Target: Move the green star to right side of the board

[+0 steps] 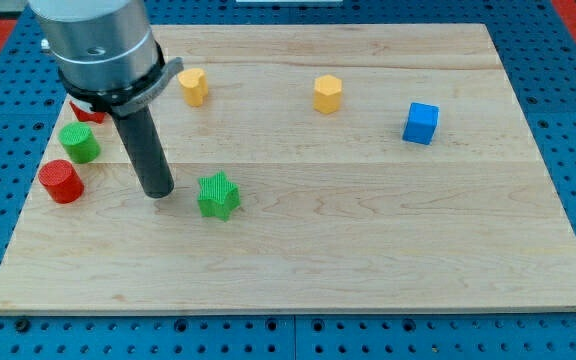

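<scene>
My tip point(158, 192) is resting on the tabletop point(368, 260) left of centre, holding nothing (a bare rod, no gripper). The green star point(218, 195) is sitting just to its right, slightly apart. A green cylinder point(81, 143) and red cylinder point(61, 182) are standing further left.

Green star point(218, 195), green cylinder point(81, 143), red cylinder point(61, 182), two yellow blocks point(193, 86) point(328, 94), blue cube point(420, 123), pale wood-grain bench point(368, 250).

Two green point(218, 195) point(81, 143), two yellow point(193, 86) point(328, 93), one blue point(420, 123), perhaps two red point(61, 182) point(89, 111) (one half-hidden)
</scene>
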Controlling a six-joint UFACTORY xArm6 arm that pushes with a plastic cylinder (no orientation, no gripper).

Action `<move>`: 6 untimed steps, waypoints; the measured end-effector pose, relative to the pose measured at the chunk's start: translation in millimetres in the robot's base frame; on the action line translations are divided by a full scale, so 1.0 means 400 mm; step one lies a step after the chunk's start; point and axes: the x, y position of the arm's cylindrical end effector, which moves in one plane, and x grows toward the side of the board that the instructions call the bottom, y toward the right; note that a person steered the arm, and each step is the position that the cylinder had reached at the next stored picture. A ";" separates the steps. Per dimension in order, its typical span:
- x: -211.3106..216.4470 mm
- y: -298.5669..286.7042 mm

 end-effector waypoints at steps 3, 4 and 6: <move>-0.026 0.109; -0.025 0.183; 0.047 0.244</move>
